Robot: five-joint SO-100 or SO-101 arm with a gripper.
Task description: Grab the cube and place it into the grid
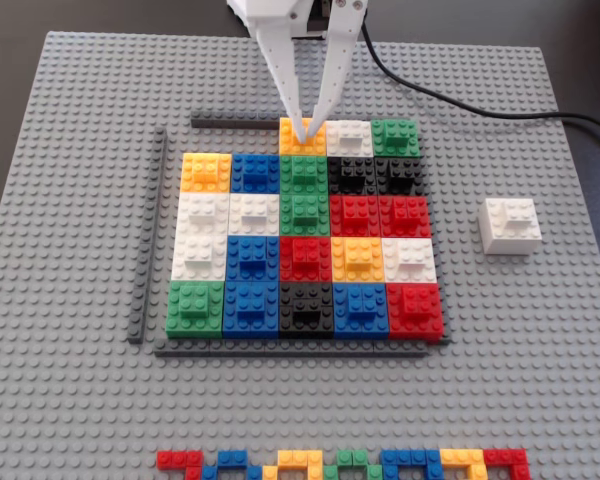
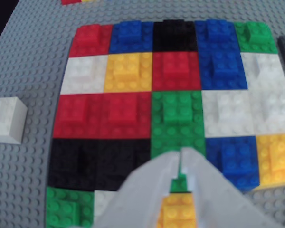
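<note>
Cube (image 1: pixel 509 226), white with a smaller raised brick on top, sits alone on the grey baseplate (image 1: pixel 70 400), well apart from the grid (image 1: pixel 305 250), off the grid's right edge in the fixed view and off its left edge in the wrist view (image 2: pixel 6 118). Nothing touches it. Grid blocks are red, blue, green, yellow, black and white, with dark strips (image 1: pixel 148 235) beside the left, bottom and part of the top edge in the fixed view. Over the grid's far row, the gripper (image 1: pixel 306 128) points down at a yellow block (image 1: pixel 302 140), its white fingers (image 1: pixel 278 60) meeting at the tips with only a sliver between them, holding nothing. Beyond the grid's near edge, a zigzag row (image 1: pixel 345 464) of small coloured bricks lies at the baseplate's front. Behind the grid, a black cable (image 1: pixel 460 108) crosses the baseplate.
</note>
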